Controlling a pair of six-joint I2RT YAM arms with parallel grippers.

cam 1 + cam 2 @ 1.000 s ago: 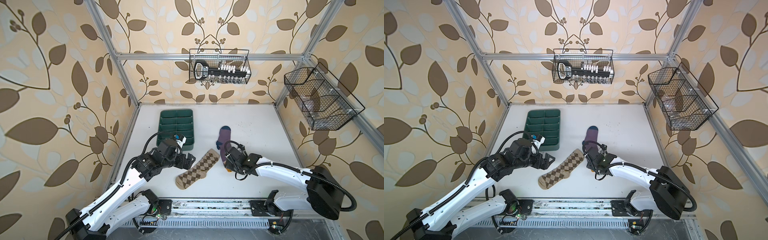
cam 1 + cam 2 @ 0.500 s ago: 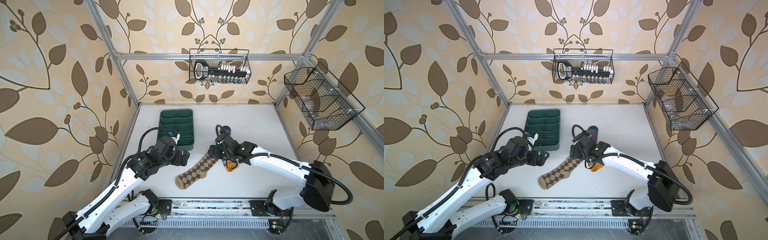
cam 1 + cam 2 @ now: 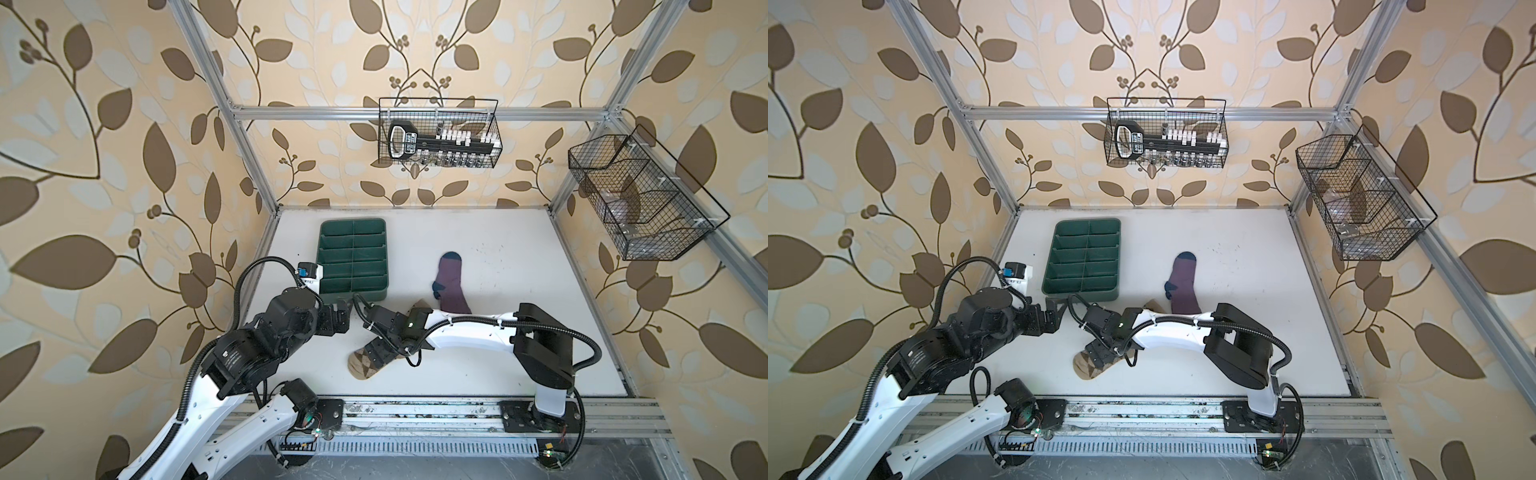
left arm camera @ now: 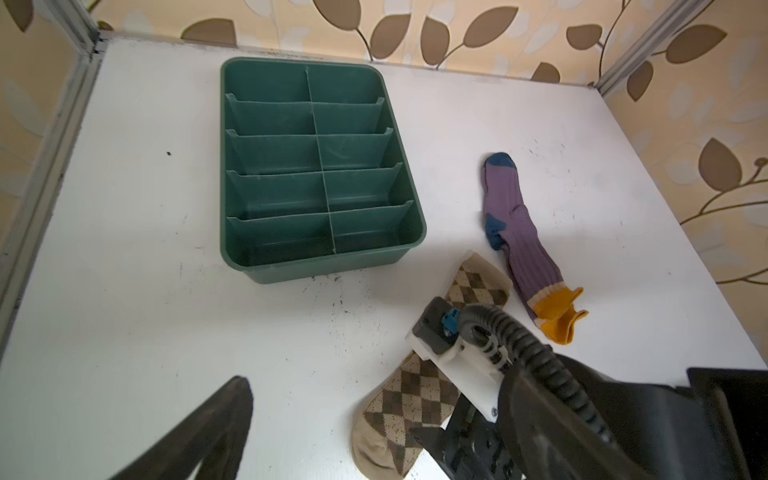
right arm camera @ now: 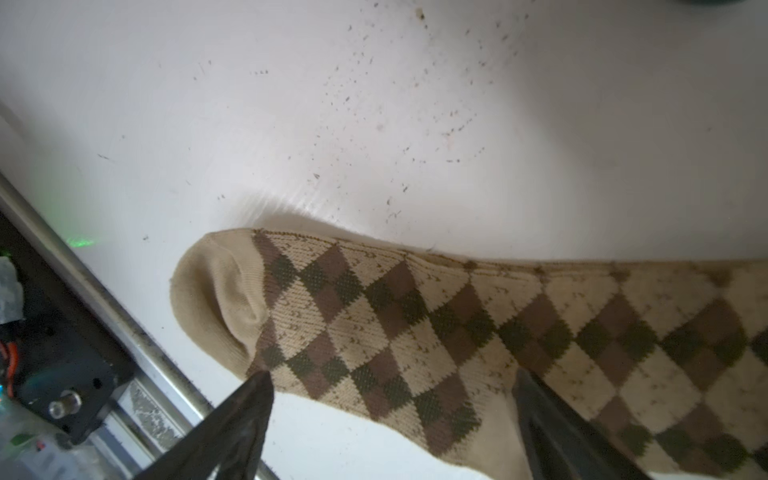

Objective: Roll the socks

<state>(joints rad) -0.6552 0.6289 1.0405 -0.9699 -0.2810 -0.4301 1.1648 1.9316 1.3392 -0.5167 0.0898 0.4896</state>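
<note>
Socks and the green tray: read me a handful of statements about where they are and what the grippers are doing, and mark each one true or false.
1. The tan argyle sock lies unrolled on the table. True.
2. The purple sock is inside the green tray. False: it lies on the table, beside the tray.
3. The right gripper is open over the tan argyle sock's toe end. True.
4. The left gripper is shut on the purple sock. False: it is open, holds nothing and is apart from that sock.
5. Every compartment of the green tray is empty. True.
</note>
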